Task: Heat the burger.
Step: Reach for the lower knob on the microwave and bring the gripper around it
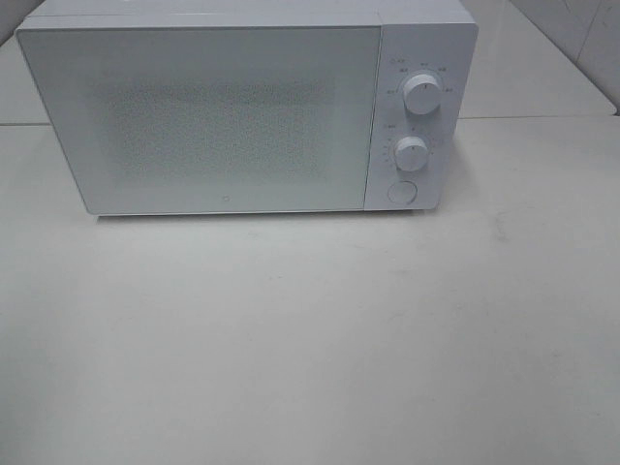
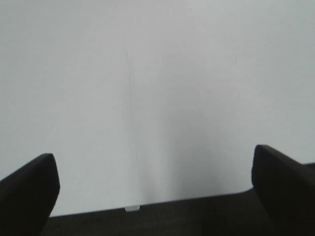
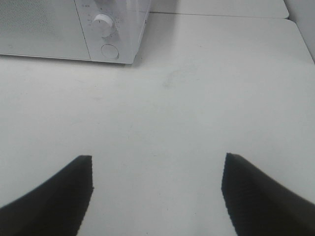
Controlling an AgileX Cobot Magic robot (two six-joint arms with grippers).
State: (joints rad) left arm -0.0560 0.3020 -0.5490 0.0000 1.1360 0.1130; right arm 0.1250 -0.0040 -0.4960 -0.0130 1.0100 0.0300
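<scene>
Boxy white microwave (image 1: 247, 111), door (image 1: 194, 126) shut, round knobs (image 1: 423, 94) at 3 o'clock, on a smooth white table (image 1: 310, 349). The left gripper (image 2: 153, 164) and right gripper (image 3: 157, 162) gape empty; where the burger is cannot be told.

You had a white microwave (image 1: 242, 116) across the upper frame, its door (image 1: 223, 126) speckled with fine grey dots and its knobs (image 1: 423, 94) white. The worktop (image 1: 310, 339) was plain off-white. The left gripper (image 2: 153, 164) and right gripper (image 3: 157, 162) were black.
</scene>
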